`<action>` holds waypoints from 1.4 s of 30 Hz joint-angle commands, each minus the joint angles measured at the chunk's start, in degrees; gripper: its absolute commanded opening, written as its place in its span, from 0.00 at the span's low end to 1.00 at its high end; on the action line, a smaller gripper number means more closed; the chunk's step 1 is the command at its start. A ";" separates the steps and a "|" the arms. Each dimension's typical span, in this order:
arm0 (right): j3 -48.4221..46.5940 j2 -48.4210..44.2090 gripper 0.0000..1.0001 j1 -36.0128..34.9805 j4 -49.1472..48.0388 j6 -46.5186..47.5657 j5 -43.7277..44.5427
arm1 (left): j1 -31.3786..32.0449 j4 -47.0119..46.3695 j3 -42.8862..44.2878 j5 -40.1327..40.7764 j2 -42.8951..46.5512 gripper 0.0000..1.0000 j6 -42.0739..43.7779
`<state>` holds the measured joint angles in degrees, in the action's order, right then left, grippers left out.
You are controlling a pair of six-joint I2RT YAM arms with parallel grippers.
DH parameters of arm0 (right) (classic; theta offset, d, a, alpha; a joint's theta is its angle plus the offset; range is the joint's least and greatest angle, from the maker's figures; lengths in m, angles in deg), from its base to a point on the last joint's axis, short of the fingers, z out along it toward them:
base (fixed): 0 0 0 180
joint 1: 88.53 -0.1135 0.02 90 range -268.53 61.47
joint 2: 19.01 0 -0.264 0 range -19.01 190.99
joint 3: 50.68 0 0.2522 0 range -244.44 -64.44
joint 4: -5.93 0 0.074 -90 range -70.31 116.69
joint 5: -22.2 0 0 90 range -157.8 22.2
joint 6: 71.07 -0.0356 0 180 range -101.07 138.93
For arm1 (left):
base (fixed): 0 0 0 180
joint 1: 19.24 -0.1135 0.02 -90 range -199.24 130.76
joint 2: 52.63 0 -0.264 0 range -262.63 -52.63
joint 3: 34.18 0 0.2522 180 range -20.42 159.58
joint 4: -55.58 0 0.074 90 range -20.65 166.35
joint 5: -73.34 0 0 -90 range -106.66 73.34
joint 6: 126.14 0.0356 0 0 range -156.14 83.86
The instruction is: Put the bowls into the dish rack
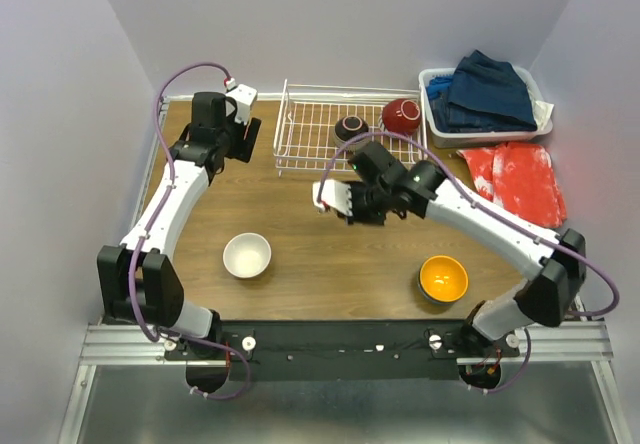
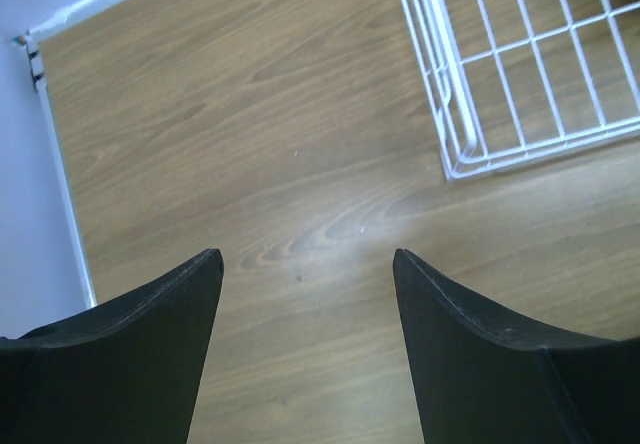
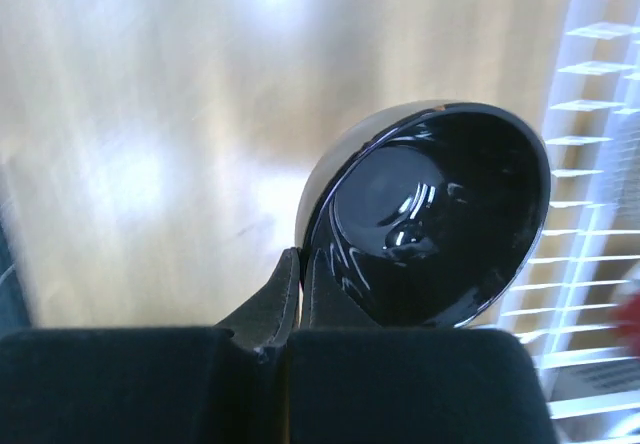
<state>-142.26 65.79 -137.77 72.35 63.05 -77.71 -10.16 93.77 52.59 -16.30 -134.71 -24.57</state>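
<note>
A glossy black bowl (image 3: pixel 430 224) is gripped by its rim in the right gripper (image 3: pixel 300 274). The fingers are clamped tight on the edge, so the bowl is carried tilted, just short of the dish rack (image 1: pixel 300 134). Two bowls are already lodged in the rack: a dark bowl (image 1: pixel 351 127) and, at the right end, a red bowl (image 1: pixel 401 115). A white bowl (image 1: pixel 247 255) and an orange bowl (image 1: pixel 443 278), both empty, are seen on the table (image 1: pixel 330 264). The left gripper (image 2: pixel 305 264) is held with fingers wide apart over bare wood beside the rack's corner, apparently parked clear of the delivery. A white basket (image 1: pixel 440 136) is filled with blue clothes.
</note>
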 commanded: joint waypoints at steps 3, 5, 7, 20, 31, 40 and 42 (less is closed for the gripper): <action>-16.64 11.08 0.01 5.45 -2.03 -4.38 -9.41 | -0.99 -2.36 6.70 -6.60 -5.98 0.78 -0.76; -23.31 15.28 0.01 9.84 -2.74 -10.06 -15.18 | -1.96 -2.37 9.15 -7.04 -7.74 0.78 -2.25; -29.55 19.34 0.01 15.71 -3.27 -15.70 -21.26 | -2.49 -1.75 11.96 -8.18 -9.14 0.78 -4.96; -42.32 39.82 0.01 31.48 -48.25 -75.37 -53.26 | -2.23 -5.97 16.54 -19.60 -14.06 0.75 -9.82; -44.43 51.43 0.01 32.71 -68.04 -94.03 -54.51 | 3.75 2.55 32.17 -20.58 -26.27 0.72 0.56; -45.93 56.79 0.01 34.64 -69.36 -94.92 -53.63 | 5.59 6.15 41.06 -18.47 -34.97 0.71 0.29; -45.93 57.41 0.01 34.73 -69.01 -94.66 -53.20 | 6.03 7.04 42.29 -17.77 -36.21 0.70 0.64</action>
<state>-184.40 122.35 -103.84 8.51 -29.91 -129.97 -5.39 97.14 90.80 -35.43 -167.83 -25.09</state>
